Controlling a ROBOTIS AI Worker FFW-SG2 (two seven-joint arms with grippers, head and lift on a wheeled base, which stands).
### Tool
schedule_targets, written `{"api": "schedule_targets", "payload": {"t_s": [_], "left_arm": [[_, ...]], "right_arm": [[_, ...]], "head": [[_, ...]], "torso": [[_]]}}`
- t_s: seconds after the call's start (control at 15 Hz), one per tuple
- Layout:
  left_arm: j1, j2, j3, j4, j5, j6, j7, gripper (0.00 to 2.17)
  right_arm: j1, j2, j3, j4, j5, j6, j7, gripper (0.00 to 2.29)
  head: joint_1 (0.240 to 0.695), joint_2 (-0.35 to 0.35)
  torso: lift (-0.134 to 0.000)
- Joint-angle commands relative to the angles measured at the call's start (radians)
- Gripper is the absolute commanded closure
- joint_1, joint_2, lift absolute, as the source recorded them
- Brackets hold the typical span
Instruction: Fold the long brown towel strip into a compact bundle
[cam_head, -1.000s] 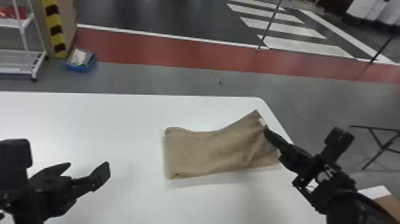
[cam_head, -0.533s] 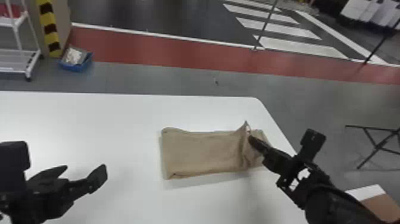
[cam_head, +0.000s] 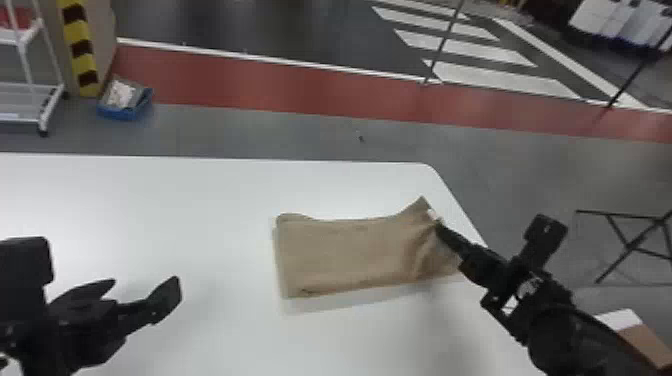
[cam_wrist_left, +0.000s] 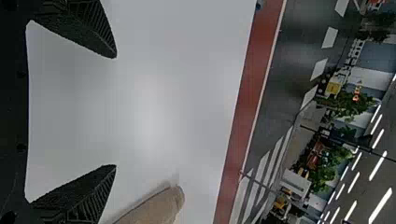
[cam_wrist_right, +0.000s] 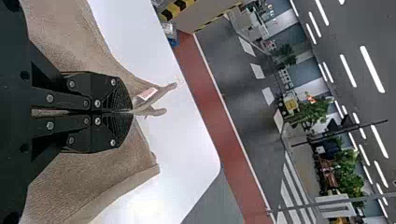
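The brown towel lies as a flattish rectangle on the white table, its right end lifted to a peak with creases below. At that raised end is my right gripper. In the right wrist view my right gripper is shut on a pinched fold of the towel, a small white tag beside the fingertips. My left gripper stands apart over the table, left of the towel. In the left wrist view the left gripper is open, nothing between its fingers, with a rounded towel end nearby.
The table's rounded far right corner lies just beyond the towel's raised end. On the floor are a blue bin and a white wheeled rack. A cardboard box stands at the lower right.
Over the last second my right gripper moved left with the towel's right end, then back to the right, and the peak went with it. The left gripper stayed nearly where it was.
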Motion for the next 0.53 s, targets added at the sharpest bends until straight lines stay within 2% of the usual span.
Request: {"api": "schedule_targets", "payload": {"t_s": [0.0,0.13,0.27,0.4,0.47], "left_arm": [[-0.008,-0.003,-0.004,0.014,-0.004,0.0,-0.001,0.03],[-0.013,-0.003,0.001,0.017,-0.004,0.0,0.002,0.03],[-0.013,-0.003,0.004,0.018,-0.005,0.0,0.002,0.03],[-0.01,0.0,0.008,0.018,-0.005,0.003,0.001,0.03],[-0.01,0.0,0.014,0.02,-0.001,0.003,0.001,0.03]], "right_arm": [[-0.005,0.002,0.034,0.037,0.023,-0.029,0.0,1.11],[0.004,0.009,0.034,-0.03,-0.01,-0.014,-0.002,1.11],[0.012,0.02,-0.007,-0.136,-0.047,0.017,-0.009,1.11],[-0.012,0.008,-0.076,-0.133,-0.082,0.026,-0.014,1.11],[-0.026,-0.014,-0.089,-0.102,-0.082,0.041,-0.011,1.11]], "head": [[0.695,-0.35],[0.695,-0.35],[0.695,-0.35],[0.695,-0.35],[0.695,-0.35]], "torso": [[-0.125],[-0.125],[-0.125],[-0.125],[-0.125]]}}
